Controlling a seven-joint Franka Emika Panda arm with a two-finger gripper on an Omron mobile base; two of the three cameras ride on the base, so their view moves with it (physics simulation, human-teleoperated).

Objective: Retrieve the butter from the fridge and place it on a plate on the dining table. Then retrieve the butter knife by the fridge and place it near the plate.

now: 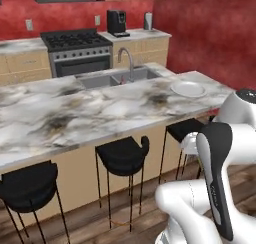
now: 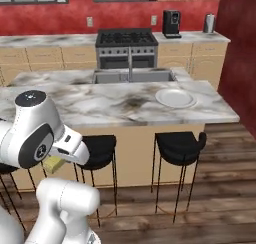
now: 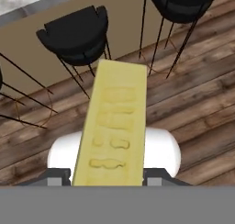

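You have the butter [image 3: 114, 126] gripped between the fingers: in the hand view the yellow stick runs lengthwise up from the bottom edge, held at its near end, with its far end pointing toward the stools [image 3: 75, 35] and the wooden floor [image 3: 193, 103] below. In the right base view a yellow corner of the butter [image 2: 54, 164] peeks out under the white arm at the lower left, low in front of the bench and well short of its top.

The plate [image 1: 188, 89] sits on the marble bench [image 1: 75, 113] near its right end, on the near side of the sink [image 1: 107, 79] and the faucet [image 1: 127, 60]. From the right base view you see the same plate [image 2: 175, 98] on the bench [image 2: 100, 105], bare, well apart from the butter.

Black stools [image 1: 122, 155] stand along the near side of the bench. Behind it, against the red wall, are a stove [image 2: 126, 48] and a coffee machine [image 2: 171, 23] on the wall counter.
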